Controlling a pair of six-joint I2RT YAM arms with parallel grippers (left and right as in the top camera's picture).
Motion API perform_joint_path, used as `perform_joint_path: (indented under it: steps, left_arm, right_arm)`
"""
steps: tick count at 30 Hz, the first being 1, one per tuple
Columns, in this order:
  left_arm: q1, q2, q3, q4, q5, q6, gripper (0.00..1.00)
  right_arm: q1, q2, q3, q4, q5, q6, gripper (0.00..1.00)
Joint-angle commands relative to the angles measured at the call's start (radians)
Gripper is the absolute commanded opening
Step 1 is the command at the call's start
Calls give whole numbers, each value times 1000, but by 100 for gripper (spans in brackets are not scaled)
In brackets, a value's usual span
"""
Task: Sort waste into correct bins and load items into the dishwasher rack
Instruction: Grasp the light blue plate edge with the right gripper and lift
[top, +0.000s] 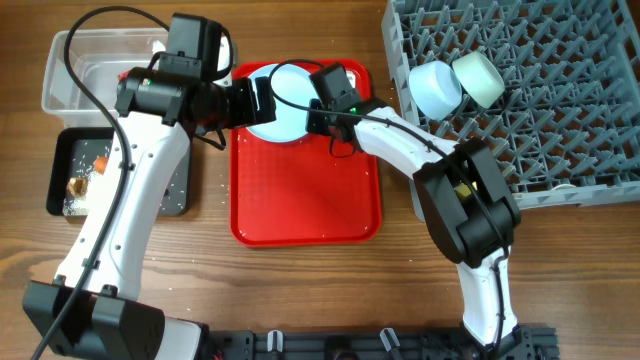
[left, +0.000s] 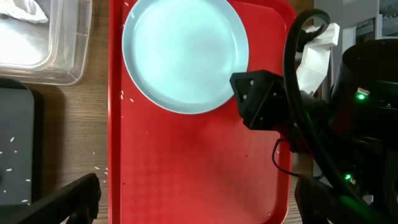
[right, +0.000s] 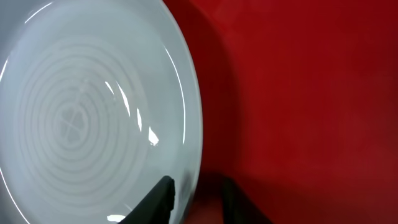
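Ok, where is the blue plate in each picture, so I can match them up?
Overhead: the pale blue plate lies at the far end of the red tray, left of the middle of the picture.
Left wrist: the plate is at top centre, on the tray's upper end.
Right wrist: the plate fills the left half, close up, with the tray to its right.
Shared landmark: the red tray under the plate.

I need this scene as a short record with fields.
dish: round pale blue plate, flat at the far end of the flat red tray
right gripper: straddles the plate's rim; grip not certain
left gripper: open, empty, above the red tray
loaded: pale blue bowl and pale green bowl in the grey pegged plastic rack
waste: food scraps in shallow black tray; white tissue in clear plastic tub
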Motion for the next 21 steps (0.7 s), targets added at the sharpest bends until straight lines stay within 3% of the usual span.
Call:
perform_joint_path:
  steps: [1,8,11,13,21]
  left_arm:
    - [-5,6,6,3,5,-8,100]
    - [-5,6,6,3,5,-8,100]
    - [-5,6,6,3,5,-8,100]
    - [-5,6,6,3,5,-8,100]
    - [-5,6,6,3,5,-8,100]
  right_arm:
    - [8,18,10,-38,-1,52,19]
    - [-18,18,122,-286,-24,32,12]
    - [-56,12,184,-398,-53,-94,12]
    - [-82,-1,201,-452,-52,-157,4]
    - [-156,-115,202,-467,-77,-264,4]
